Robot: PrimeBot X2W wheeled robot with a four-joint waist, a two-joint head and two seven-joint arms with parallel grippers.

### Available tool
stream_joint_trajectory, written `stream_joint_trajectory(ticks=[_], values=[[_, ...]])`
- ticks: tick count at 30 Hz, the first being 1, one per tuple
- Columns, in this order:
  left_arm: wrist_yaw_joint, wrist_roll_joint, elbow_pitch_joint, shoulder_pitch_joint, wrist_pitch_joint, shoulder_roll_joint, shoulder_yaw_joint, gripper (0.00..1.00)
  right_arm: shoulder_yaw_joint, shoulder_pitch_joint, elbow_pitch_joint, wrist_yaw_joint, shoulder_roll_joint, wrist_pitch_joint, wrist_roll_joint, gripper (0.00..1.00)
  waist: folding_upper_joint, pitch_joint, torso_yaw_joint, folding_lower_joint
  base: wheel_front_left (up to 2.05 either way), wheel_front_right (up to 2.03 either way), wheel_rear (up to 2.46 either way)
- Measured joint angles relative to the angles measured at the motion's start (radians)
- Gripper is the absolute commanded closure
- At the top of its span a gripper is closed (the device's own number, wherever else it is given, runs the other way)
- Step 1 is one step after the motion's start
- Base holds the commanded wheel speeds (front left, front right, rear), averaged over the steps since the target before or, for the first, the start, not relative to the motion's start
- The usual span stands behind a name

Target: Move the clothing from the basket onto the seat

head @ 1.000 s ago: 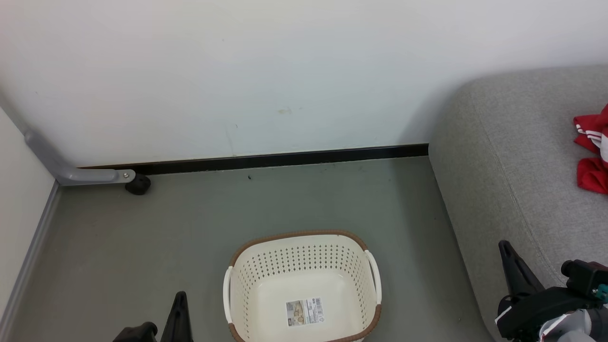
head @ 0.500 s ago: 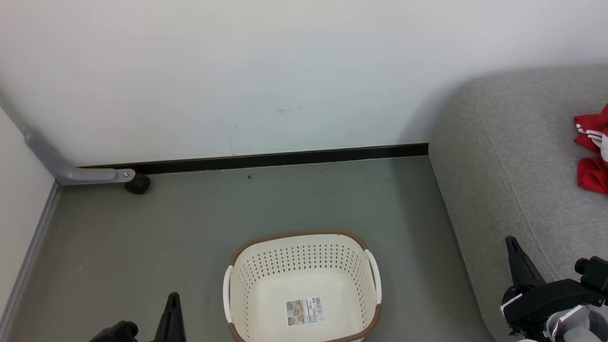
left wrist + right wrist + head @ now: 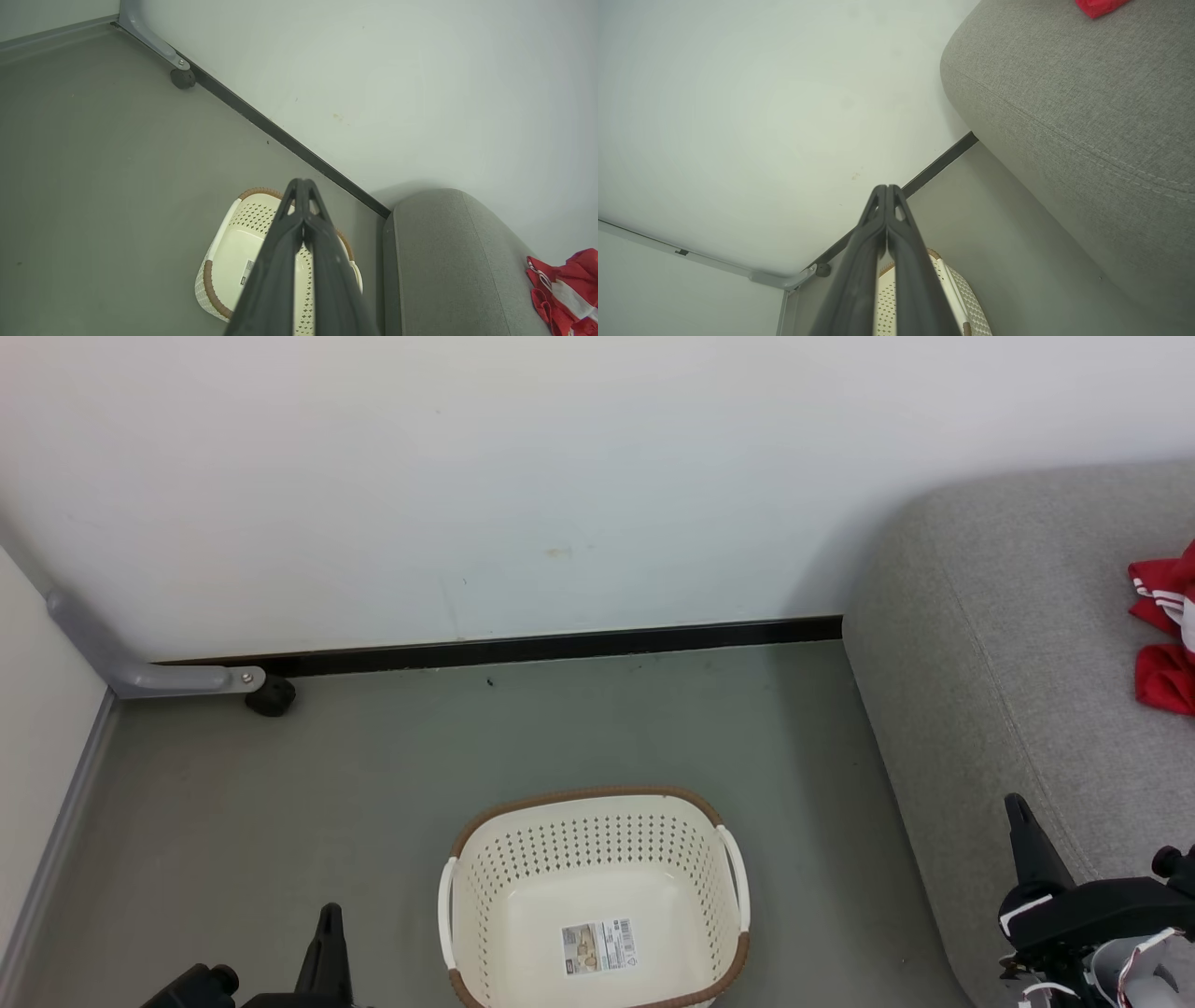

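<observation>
The cream perforated basket [image 3: 594, 898] with a brown rim stands on the grey floor at the bottom centre, with just a barcode sticker [image 3: 597, 947] inside it. Red clothing [image 3: 1165, 639] with white stripes lies on the light-grey seat [image 3: 1008, 653] at the right edge. The clothing [image 3: 563, 296] and seat [image 3: 448, 261] also appear in the left wrist view, as does the basket [image 3: 224, 261]. My left gripper [image 3: 328, 919] is shut at the lower left, left of the basket. My right gripper [image 3: 1016, 805] is shut at the lower right, over the seat's front edge. Both hold nothing.
A white wall with a black skirting strip [image 3: 541, 649] runs behind the basket. A grey metal leg with a black castor [image 3: 271, 695] stands at the back left. Open grey floor [image 3: 373, 784] lies between the wall and the basket.
Both grippers have shifted slightly outward in the head view. The basket, the clothing and the seat have stayed put.
</observation>
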Motion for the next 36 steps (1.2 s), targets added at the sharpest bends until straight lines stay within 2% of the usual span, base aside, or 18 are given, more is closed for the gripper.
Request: stream_joint_trajectory(ticks=[36], values=[[-0.087, -0.486, -0.019, -0.044, 0.124, 0.0, 0.087, 1.0, -0.189, 0.02, -0.042, 0.038, 0.102, 0.123, 0.359, 1.0, 0.0, 0.006, -0.001, 0.0, 0.0, 0.0, 0.0]])
